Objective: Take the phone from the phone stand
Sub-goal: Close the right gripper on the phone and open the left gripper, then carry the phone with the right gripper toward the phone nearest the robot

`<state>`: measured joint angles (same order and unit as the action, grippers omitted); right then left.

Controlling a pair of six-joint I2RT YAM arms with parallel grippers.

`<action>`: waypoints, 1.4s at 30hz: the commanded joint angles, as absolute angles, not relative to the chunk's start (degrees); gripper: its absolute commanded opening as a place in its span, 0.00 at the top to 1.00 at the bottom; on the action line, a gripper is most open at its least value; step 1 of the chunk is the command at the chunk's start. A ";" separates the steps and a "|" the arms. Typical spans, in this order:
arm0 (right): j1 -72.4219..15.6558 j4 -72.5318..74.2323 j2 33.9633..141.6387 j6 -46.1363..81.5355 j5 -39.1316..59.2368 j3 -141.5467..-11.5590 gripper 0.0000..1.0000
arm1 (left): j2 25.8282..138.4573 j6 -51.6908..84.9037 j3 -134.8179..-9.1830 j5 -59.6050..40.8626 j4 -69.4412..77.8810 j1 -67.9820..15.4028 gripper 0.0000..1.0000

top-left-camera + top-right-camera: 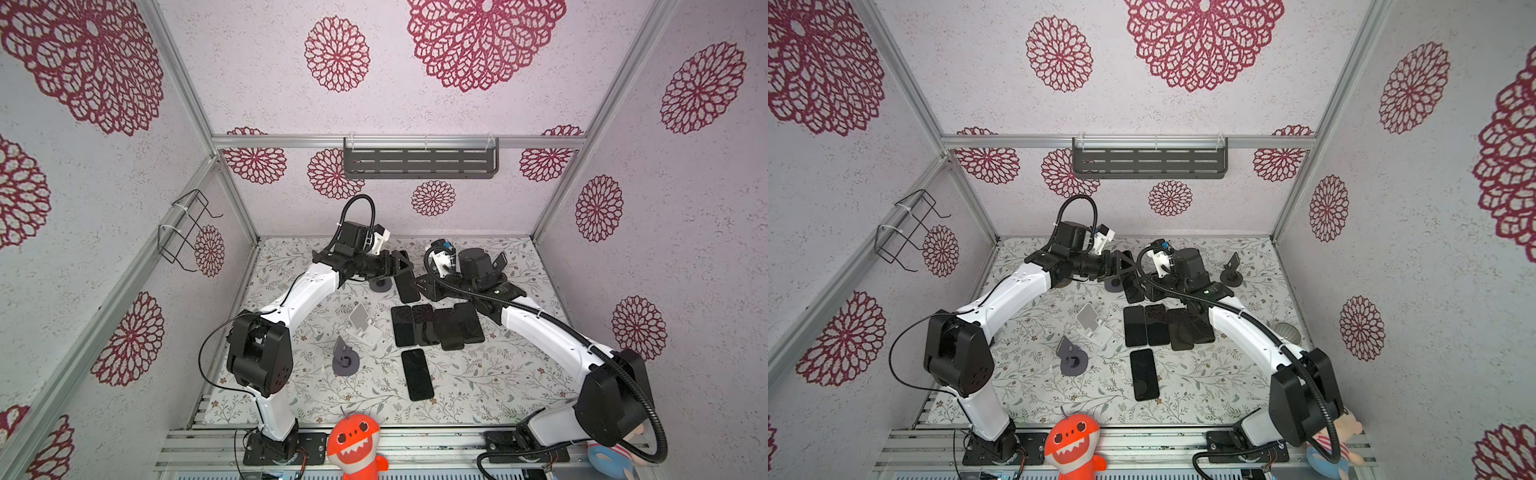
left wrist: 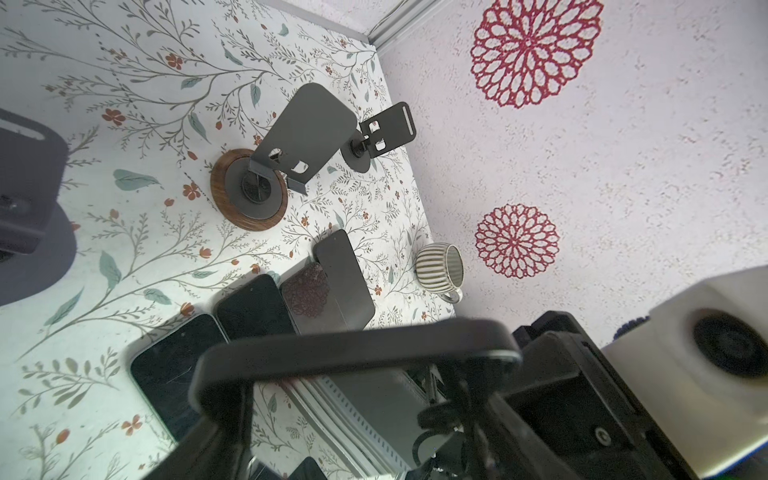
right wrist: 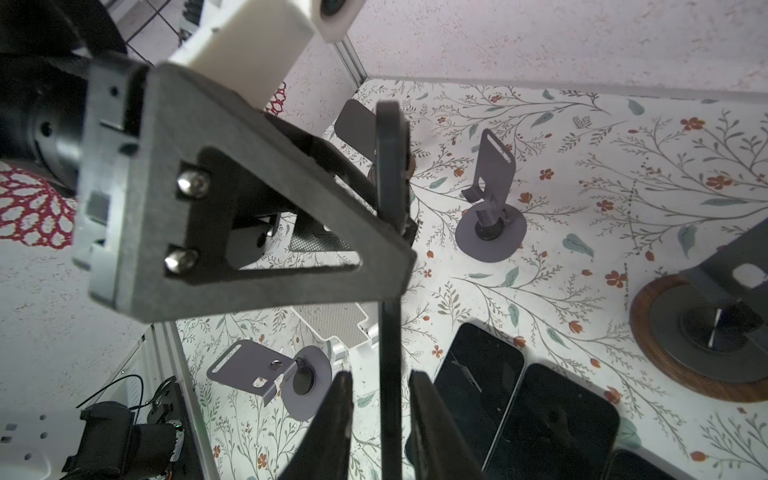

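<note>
A black phone [image 1: 406, 286] [image 1: 1133, 289] hangs upright above the back middle of the table. My left gripper [image 1: 400, 268] [image 2: 357, 374] is shut on it across its width, and one triangular finger [image 3: 249, 232] meets its edge. In the right wrist view the phone [image 3: 390, 187] shows edge-on as a thin dark bar. My right gripper [image 1: 422, 286] [image 3: 382, 386] straddles that edge, open, with a slim gap on each side. The grey phone stand [image 1: 380, 286] [image 3: 490, 208] stands empty on its round base just beside the phone.
Several dark phones [image 1: 436, 326] lie in a row mid-table, and one more [image 1: 417, 374] lies nearer the front. A white stand [image 1: 361, 328], a grey stand [image 1: 345, 359], a black stand [image 1: 1231, 270], a wood-based stand [image 2: 249, 187] and a striped cup [image 2: 440, 266] are around.
</note>
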<state>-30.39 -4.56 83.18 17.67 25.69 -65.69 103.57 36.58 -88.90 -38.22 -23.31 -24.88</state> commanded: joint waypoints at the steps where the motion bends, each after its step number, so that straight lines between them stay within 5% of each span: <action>1: -30.72 -2.40 83.77 18.28 25.40 -67.32 0.74 | 101.11 38.44 -88.03 -39.73 -18.91 -25.51 0.79; 9: -30.68 -1.27 83.78 19.39 24.26 -66.87 0.97 | 100.41 39.85 -85.92 -39.66 -15.92 -26.11 0.75; 13: -30.70 -1.84 83.58 19.44 24.26 -66.88 1.00 | 99.13 41.04 -83.52 -38.63 -13.09 -26.20 0.64; 18: -30.24 -3.33 81.80 19.16 24.01 -66.11 1.00 | 96.34 41.34 -79.98 -36.14 -11.63 -26.18 0.29; 23: -27.53 -7.86 77.15 19.20 23.01 -62.65 1.00 | 93.37 39.11 -78.46 -31.72 -16.88 -26.27 0.11; 32: -24.69 -26.15 66.07 19.25 21.87 -52.75 1.00 | 87.43 43.18 -72.76 -16.11 -28.04 -32.56 0.06; 42: -25.16 -35.86 53.19 28.19 26.54 -39.37 1.00 | 83.51 54.84 -58.65 -10.42 -22.79 -43.33 0.06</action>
<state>-24.77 -34.35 56.03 24.05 23.22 -40.38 85.01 49.80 -60.20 -13.91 -24.73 -42.09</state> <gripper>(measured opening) 0.108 0.940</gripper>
